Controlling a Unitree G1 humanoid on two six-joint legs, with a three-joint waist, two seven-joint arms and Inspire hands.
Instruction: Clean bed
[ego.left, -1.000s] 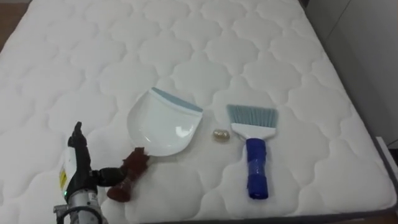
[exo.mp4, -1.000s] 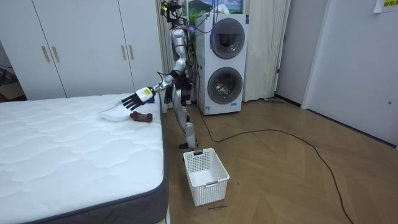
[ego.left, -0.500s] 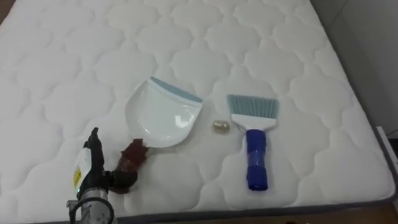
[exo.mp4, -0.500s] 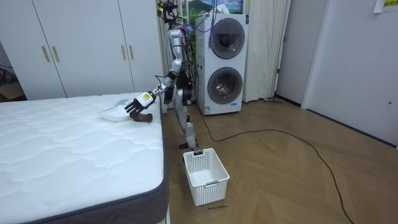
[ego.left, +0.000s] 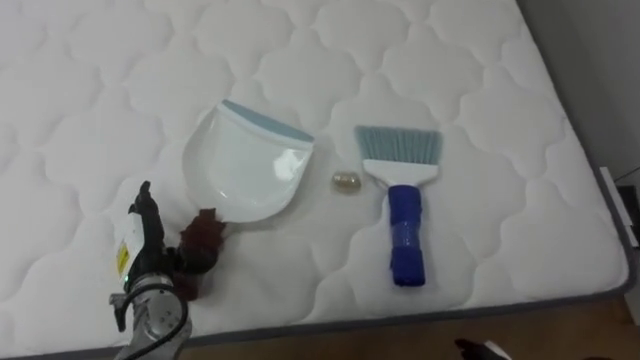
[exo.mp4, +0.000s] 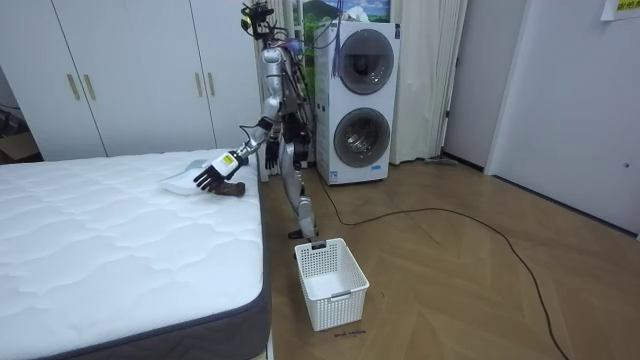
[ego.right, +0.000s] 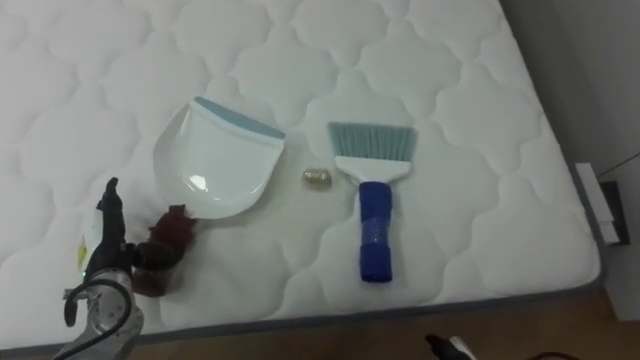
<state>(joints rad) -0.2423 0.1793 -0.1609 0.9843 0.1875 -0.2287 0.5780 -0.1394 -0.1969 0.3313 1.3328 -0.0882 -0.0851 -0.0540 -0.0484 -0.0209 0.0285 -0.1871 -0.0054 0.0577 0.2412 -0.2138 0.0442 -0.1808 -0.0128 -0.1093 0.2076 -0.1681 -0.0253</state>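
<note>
A white dustpan (ego.left: 245, 172) with a blue lip lies on the white quilted mattress (ego.left: 480, 120), its dark red handle (ego.left: 203, 243) pointing toward the near edge. A brush (ego.left: 402, 195) with pale bristles and a blue handle lies to its right. Between them rests a small tan scrap (ego.left: 345, 181). My left hand (ego.left: 143, 262) stands edge-on just left of the dustpan handle, fingers straight and open, thumb side against the handle. In the room view I stand at the bed's corner with the left hand (exo.mp4: 210, 175) reaching low over the dustpan (exo.mp4: 185, 180).
The mattress's near edge (ego.left: 400, 318) runs along the bottom, with wood floor below it. A white laundry basket (exo.mp4: 331, 283) stands on the floor beside the bed. Stacked washing machines (exo.mp4: 360, 90) are behind me, wardrobes (exo.mp4: 130, 75) beyond the bed.
The head camera has dipped toward the near mattress edge. My left hand has lowered and closed in beside the dustpan's red handle. Dustpan, brush and scrap lie where they were.
</note>
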